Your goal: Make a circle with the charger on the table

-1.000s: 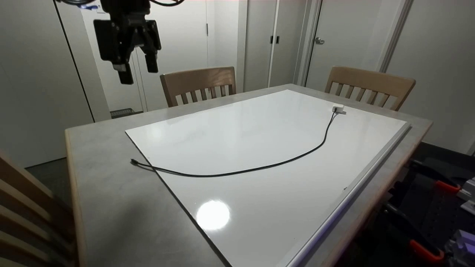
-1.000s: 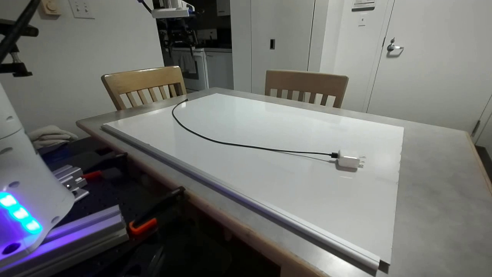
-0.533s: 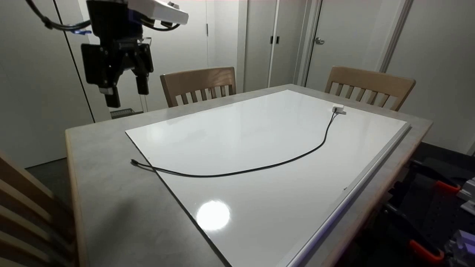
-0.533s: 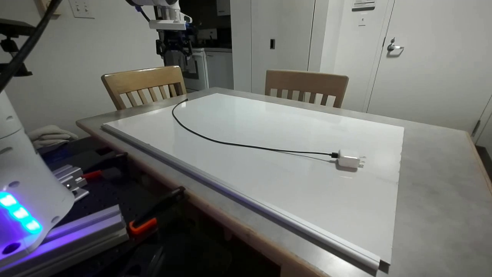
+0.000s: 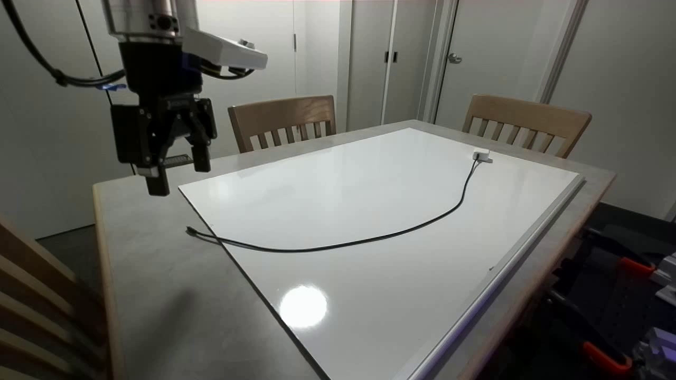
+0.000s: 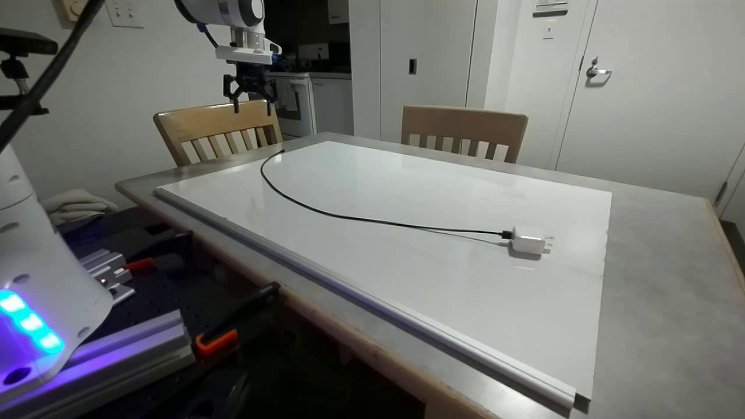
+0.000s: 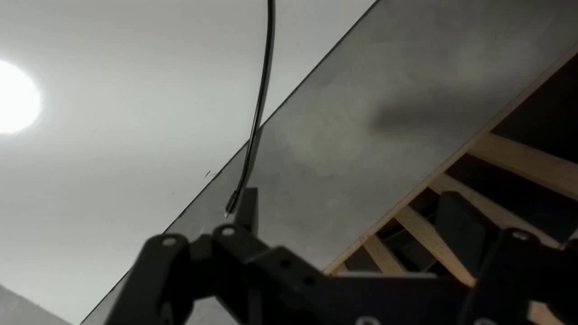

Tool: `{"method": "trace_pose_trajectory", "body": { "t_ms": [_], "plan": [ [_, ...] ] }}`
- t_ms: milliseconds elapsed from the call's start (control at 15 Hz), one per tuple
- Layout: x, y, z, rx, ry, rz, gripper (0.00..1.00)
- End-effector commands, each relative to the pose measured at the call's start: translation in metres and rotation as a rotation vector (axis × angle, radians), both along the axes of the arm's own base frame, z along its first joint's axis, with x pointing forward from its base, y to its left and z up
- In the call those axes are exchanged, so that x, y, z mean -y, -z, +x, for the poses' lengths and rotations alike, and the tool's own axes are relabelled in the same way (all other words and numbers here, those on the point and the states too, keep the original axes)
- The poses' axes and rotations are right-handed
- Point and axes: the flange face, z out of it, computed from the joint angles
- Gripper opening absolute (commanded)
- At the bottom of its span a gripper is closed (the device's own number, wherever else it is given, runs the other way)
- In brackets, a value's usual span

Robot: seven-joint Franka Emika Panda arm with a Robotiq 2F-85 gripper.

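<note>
1. The charger (image 5: pixel 338 246), a long, thin black cable ending in a glossy white plastic adapter block (image 6: pixel 527 240), lies in one wide, open curve on a glossy white rectangular panel (image 5: pixel 327 184) set on a large, grey-topped, wood-edged table (image 6: pixel 669 279).
2. The cable's small black connector (image 6: pixel 507 234) is plugged into the block, whose metal prongs (image 6: pixel 546 251) point away from the cable.
3. The cable's small dark free tip (image 7: pixel 232 201) reaches past the panel's edge, over the grey border; whether it touches the tabletop cannot be told.
4. The black two-fingered gripper (image 5: pixel 179 173) hangs pointing down above that end of the table, near the free tip and apart from the cable. Its fingers (image 7: pixel 248 212) are spread wide; in the wrist view the tip shows just beside one of them.
5. A white robot base (image 6: pixel 35 244) with blue lights stands by the table's long side, near orange-and-black clamps (image 6: pixel 216 344) and a folded pale cloth (image 6: pixel 81 201).
6. Wooden chairs (image 5: pixel 280 111) with slatted backs stand around the table; beyond, flat pale doors (image 6: pixel 430 87) are closed, their inside hidden.
</note>
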Motion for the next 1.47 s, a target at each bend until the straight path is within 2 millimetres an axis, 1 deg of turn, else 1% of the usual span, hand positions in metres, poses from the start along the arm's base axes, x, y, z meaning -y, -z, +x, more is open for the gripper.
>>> {"method": "trace_pose_trajectory", "body": {
  "t_ms": [0, 133, 267, 333, 533, 933, 1400],
  "plan": [
    [0.000, 0.006, -0.003, -0.011, -0.003, -0.008, 1.00],
    [0.001, 0.014, -0.006, -0.022, -0.004, -0.015, 1.00],
    [0.002, 0.015, -0.004, -0.031, -0.008, -0.038, 1.00],
    [0.002, 0.018, -0.004, -0.043, -0.010, -0.051, 1.00],
    [0.004, 0.032, -0.004, -0.042, -0.022, -0.073, 1.00],
    [0.005, 0.062, 0.001, -0.021, -0.034, -0.093, 1.00],
    [-0.002, 0.081, 0.009, 0.023, -0.013, -0.097, 1.00]
  ]
}}
